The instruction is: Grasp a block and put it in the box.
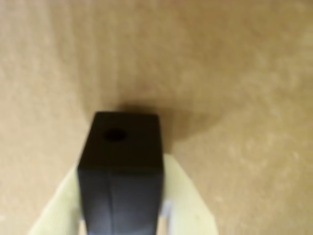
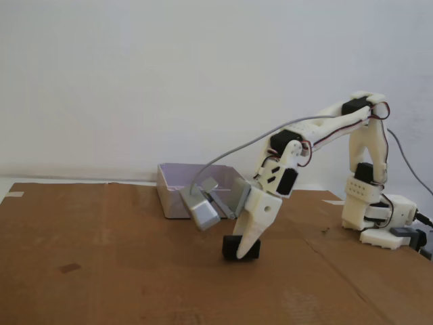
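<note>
The black block [image 1: 120, 161] fills the lower middle of the wrist view, with a round hole in its top face and a pale finger pressed against each side. In the fixed view the block [image 2: 229, 248] stands on the brown cardboard with my white gripper [image 2: 241, 254] reaching down over it and shut on it. I cannot tell whether it touches the surface or hangs just above. The pale lavender-grey box [image 2: 172, 198] stands behind and to the left of the block, partly hidden by the wrist.
A grey camera housing [image 2: 201, 210] hangs off the wrist between block and box, with a grey cable [image 2: 237, 149] arching up. The arm's base [image 2: 379, 220] is at the right. Cardboard sheets [image 2: 101, 257] cover the table, with a white wall behind.
</note>
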`<state>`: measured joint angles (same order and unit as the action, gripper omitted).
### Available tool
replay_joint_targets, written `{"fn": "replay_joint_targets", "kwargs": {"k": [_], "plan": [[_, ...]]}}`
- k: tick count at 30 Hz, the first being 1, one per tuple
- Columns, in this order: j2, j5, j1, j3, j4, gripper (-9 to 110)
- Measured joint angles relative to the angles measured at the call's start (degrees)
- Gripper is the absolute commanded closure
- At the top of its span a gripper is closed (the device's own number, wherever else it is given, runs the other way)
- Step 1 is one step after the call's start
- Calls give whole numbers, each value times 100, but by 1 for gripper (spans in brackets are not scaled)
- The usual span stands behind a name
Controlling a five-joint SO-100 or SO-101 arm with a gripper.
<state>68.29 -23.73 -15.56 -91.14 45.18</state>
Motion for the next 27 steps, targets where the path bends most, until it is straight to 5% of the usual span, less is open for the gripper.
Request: {"fn": "replay_joint_targets", "kwargs": {"k": [27], "plan": [[1573, 255, 290, -70, 0, 102]]}}
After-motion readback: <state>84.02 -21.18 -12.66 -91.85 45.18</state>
